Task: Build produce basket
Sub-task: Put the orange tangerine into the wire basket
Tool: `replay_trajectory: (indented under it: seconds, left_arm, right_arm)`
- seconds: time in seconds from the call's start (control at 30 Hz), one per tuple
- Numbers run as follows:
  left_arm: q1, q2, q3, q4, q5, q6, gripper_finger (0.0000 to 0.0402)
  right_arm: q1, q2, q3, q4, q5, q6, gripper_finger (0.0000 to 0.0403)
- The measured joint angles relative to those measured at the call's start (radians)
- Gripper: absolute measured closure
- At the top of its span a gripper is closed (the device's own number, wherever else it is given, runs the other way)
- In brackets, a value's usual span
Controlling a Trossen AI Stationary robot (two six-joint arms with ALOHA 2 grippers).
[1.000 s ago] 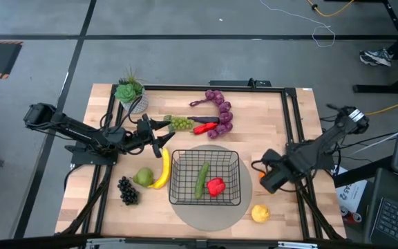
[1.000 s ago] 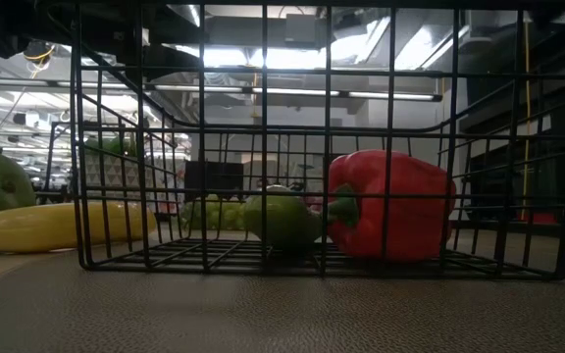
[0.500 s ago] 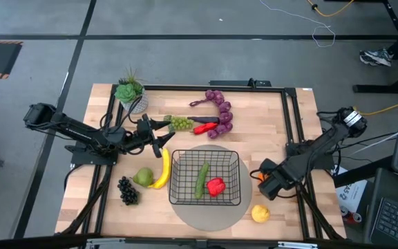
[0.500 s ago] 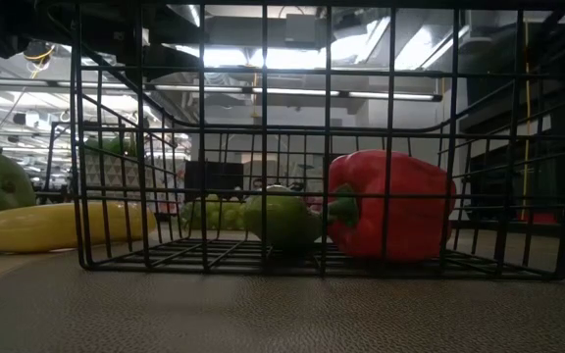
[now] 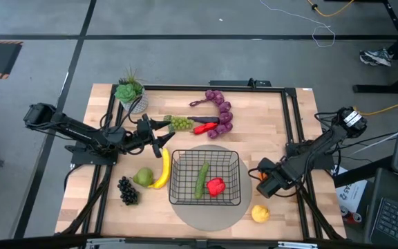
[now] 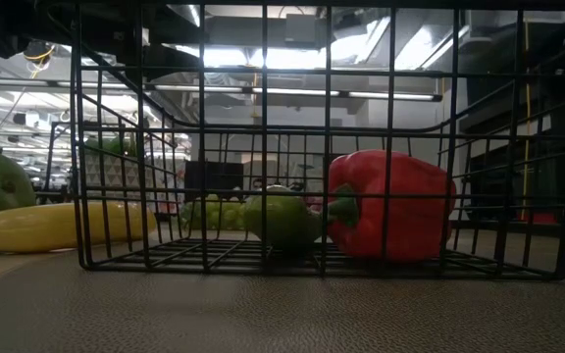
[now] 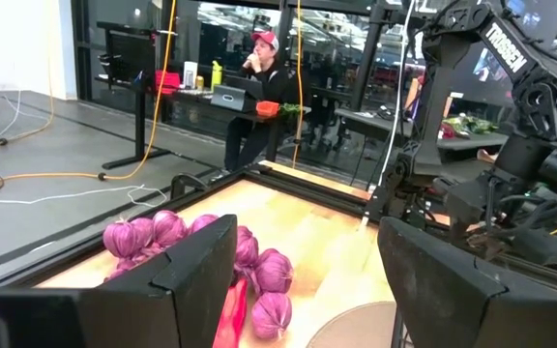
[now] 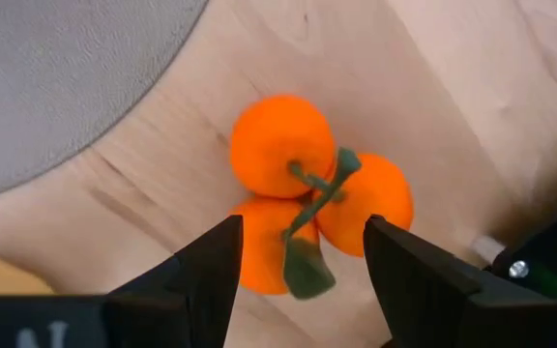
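Two items sit in the basket [image 5: 205, 179]; the right end effector [image 8: 298, 256], jaws apart, hovers over the oranges [image 8: 309, 193] (unheld), needing descent and closure.

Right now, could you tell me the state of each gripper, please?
Left gripper: open, holding nothing, near the green grapes.
Right gripper: open, holding nothing, above the oranges.

The basket [image 5: 205, 178] sits on a round mat [image 5: 206, 211] at the table's near middle, holding a cucumber [image 5: 201, 180] and a pepper [image 5: 215, 186]. Banana [image 5: 164, 169], pear [image 5: 144, 177] and grapes [image 5: 126, 191] lie to its left, a lemon [image 5: 260, 214] to its right.
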Motion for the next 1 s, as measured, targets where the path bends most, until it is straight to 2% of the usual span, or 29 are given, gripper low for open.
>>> replay_trajectory:
  seconds: [0.2, 0.47, 0.6, 0.73, 1.0]
  left_arm:
    - [0.000, 0.000, 0.000, 0.000, 0.000, 0.000, 0.0154]
    - [0.000, 0.000, 0.000, 0.000, 0.000, -0.004, 0.0154]
    - [0.000, 0.000, 0.000, 0.000, 0.000, -0.006, 0.0154]
    - [0.000, 0.000, 0.000, 0.000, 0.000, -0.006, 0.0154]
    - [0.000, 0.000, 0.000, 0.000, 0.000, -0.006, 0.0154]
  right_arm:
    - [-0.001, 0.000, 0.000, 0.005, 0.052, 0.001, 0.0187]
    - [-0.001, 0.000, 0.001, 0.016, 0.061, 0.003, 0.0187]
    - [-0.002, 0.000, 0.001, 0.016, 0.084, 0.053, 0.0192]
    - [-0.002, 0.000, 0.001, 0.016, 0.086, 0.054, 0.0218]
    - [-0.002, 0.000, 0.001, 0.028, 0.096, 0.054, 0.0303]
